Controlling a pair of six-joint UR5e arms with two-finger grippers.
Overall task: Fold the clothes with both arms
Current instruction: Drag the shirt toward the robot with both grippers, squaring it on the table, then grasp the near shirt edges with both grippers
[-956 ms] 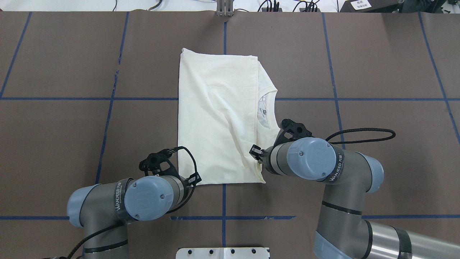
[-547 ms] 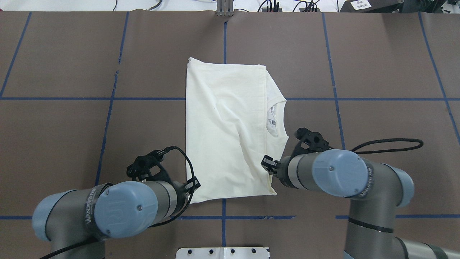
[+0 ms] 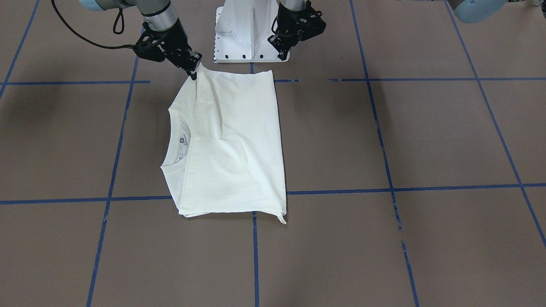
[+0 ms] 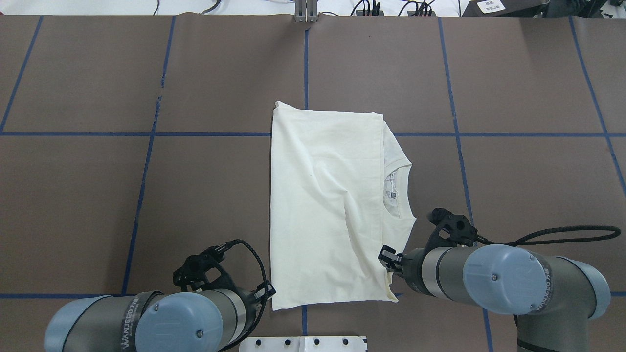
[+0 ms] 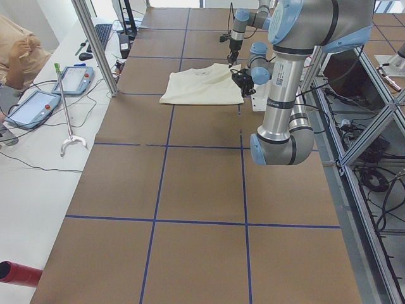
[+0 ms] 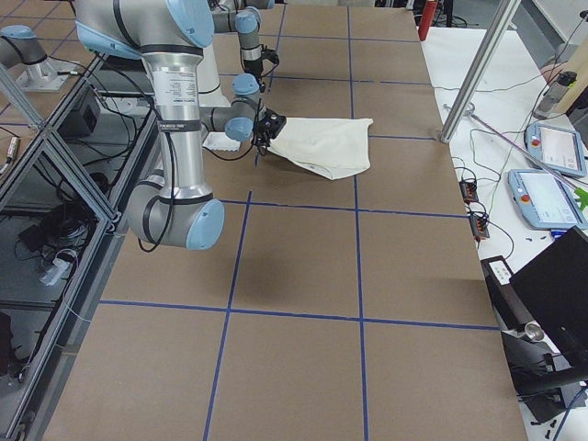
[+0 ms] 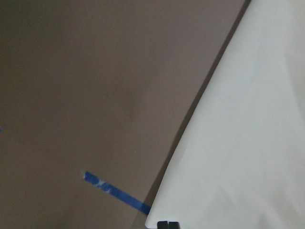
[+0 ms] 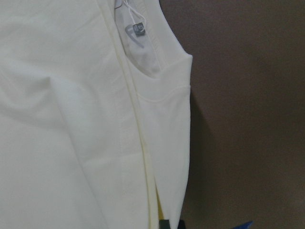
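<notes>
The cream-white T-shirt (image 4: 323, 195) lies folded into a rectangle, plain side up, with its ribbed collar (image 4: 398, 195) on my right. The print is hidden. My right gripper (image 4: 388, 256) is shut on the near right corner, which it holds slightly raised in the front view (image 3: 194, 68). My left gripper (image 4: 268, 293) is at the near left corner. Its wrist view shows the shirt's (image 7: 238, 143) edge ending at shut fingertips, a shadow beneath it. The right wrist view shows the collar and folded layers (image 8: 71, 119).
The white pedestal base (image 4: 303, 343) stands just behind the shirt's near edge, also in the front view (image 3: 243, 30). Blue tape lines (image 4: 305, 58) grid the brown table. Teach pendants (image 5: 35, 104) and cables lie on the far white bench.
Both grippers have pulled back toward the robot's base. The folded shirt has slid with them, nearer the base and a little to my right.
</notes>
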